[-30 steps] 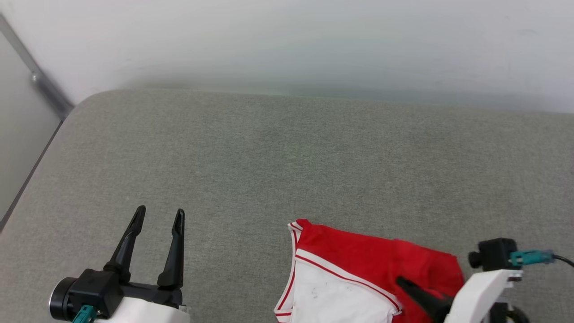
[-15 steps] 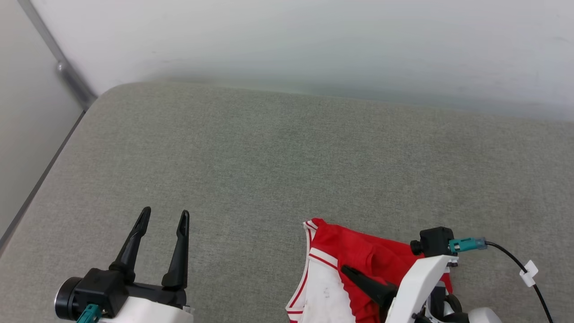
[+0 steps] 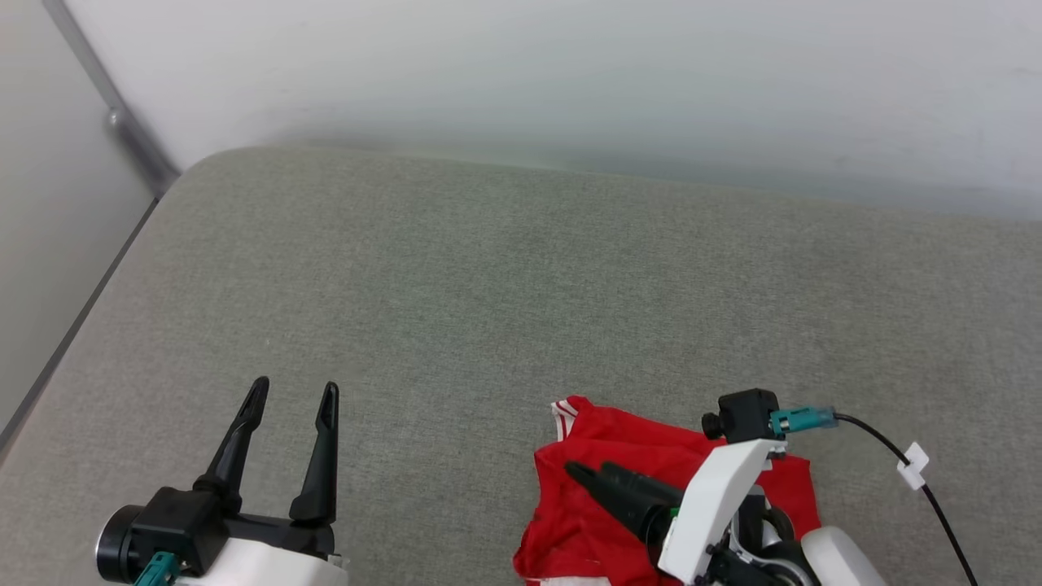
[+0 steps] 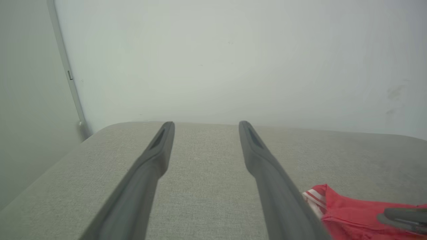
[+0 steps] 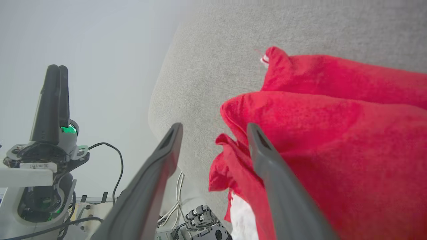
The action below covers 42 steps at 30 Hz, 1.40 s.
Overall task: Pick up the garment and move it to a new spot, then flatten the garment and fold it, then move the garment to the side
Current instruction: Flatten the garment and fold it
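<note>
Red basketball-jersey garment (image 3: 627,443) bunched at near edge of grey fabric worktop (image 3: 521,285). Right tool (image 5: 214,128) wide, one finger over cloth, nothing clamped. Left tool (image 3: 293,387) wide, empty. Better lift right tool straight up, not drag cloth.

The garment (image 3: 635,439) is soft, matt red cloth with a faintly fuzzy knit. The upholstered pad (image 3: 521,285) under it is coarse grey woven fabric, also matt. Behind the pad, the wall (image 3: 570,73) looks smooth and dull-painted. The left gripper (image 3: 293,387) and right gripper (image 5: 214,126) have matt dark plastic fingers. The right forearm shell (image 3: 716,496) is smooth white plastic with a slight sheen.
</note>
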{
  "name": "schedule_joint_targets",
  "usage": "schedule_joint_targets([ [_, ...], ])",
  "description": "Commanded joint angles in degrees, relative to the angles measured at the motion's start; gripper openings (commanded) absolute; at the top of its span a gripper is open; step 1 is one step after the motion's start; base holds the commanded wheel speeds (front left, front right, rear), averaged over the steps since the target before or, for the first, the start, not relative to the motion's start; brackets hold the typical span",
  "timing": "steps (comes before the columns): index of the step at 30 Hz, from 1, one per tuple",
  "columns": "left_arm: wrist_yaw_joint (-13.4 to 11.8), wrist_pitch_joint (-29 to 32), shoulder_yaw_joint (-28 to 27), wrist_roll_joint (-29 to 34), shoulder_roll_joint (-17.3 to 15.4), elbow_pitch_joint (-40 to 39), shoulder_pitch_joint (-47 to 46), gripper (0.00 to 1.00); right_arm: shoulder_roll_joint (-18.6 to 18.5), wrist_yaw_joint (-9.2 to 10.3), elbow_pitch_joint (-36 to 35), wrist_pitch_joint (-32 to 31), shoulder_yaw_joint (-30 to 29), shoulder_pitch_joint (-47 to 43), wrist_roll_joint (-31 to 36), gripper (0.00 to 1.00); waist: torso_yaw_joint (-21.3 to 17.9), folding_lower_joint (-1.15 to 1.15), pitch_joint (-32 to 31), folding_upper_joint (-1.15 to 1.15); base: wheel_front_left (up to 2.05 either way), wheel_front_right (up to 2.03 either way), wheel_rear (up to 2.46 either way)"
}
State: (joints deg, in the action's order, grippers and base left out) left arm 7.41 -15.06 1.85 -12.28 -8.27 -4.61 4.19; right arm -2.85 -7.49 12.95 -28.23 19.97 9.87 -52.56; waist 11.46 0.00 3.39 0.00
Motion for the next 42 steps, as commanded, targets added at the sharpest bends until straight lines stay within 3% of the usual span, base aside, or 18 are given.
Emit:
schedule_joint_targets([
  [1, 0.1, -0.1, 0.0, 0.2, 0.3, 0.1, 0.0, 1.0, 0.0, 0.0, -0.5, 0.1, 0.1, 0.9, -0.3, 1.0, -0.4, 0.0, -0.2, 0.0, 0.0, 0.0, 0.0],
  [6, 0.1, -0.1, 0.1, 0.4, 0.3, -0.1, 0.2, 1.0, 0.0, 0.0, -2.3, -0.5, -3.2, 2.7, 3.3, 1.0, -1.9, 0.0, -0.7, 0.0, 0.0, 0.0, 0.0],
  [12, 0.1, -0.1, 0.2, 0.5, 0.2, -0.5, 0.0, 1.0, -0.4, 0.0, -7.4, -1.9, -10.8, 5.2, 18.4, 1.0, -4.0, 0.0, -0.7, 0.0, 0.0, 0.0, 0.0],
  [18, 0.1, -0.1, 0.6, 0.4, 0.5, -0.7, -0.8, 1.0, -8.3, 0.01, -13.5, 2.7, -14.1, 4.3, 34.5, 1.0, -5.8, 0.0, -0.5, 0.0, 0.0, 0.0, 0.0],
  [22, 0.1, -0.1, 1.1, 0.3, 0.6, -0.7, -0.8, 1.0, -12.3, 0.01, -15.3, 8.4, -17.1, 2.2, 38.9, 1.0, -6.6, 0.0, -0.7, 0.0, 0.0, 0.0, 0.0],
  [27, 0.1, -0.1, 1.6, -0.1, 0.6, -0.9, -0.6, 1.0, -14.2, 0.01, -17.5, 15.6, -20.6, -2.0, 41.8, 1.0, -7.2, 0.0, -0.8, 0.0, 0.0, 0.0, 0.0],
  [34, 0.1, -0.1, 2.4, -0.5, 0.5, -1.3, 0.4, 1.0, -10.4, 0.01, -21.5, 24.6, -24.4, -8.6, 44.3, 1.0, -7.7, 0.0, -1.0, 0.0, 0.0, 0.0, 0.0],
  [42, 0.1, -0.1, 3.3, -1.5, 1.0, -1.2, 1.4, 1.0, -4.8, 0.02, -22.8, 30.4, -26.0, -13.0, 45.7, 1.0, -7.6, 0.0, -0.8, 0.0, 0.0, 0.0, 0.0],
])
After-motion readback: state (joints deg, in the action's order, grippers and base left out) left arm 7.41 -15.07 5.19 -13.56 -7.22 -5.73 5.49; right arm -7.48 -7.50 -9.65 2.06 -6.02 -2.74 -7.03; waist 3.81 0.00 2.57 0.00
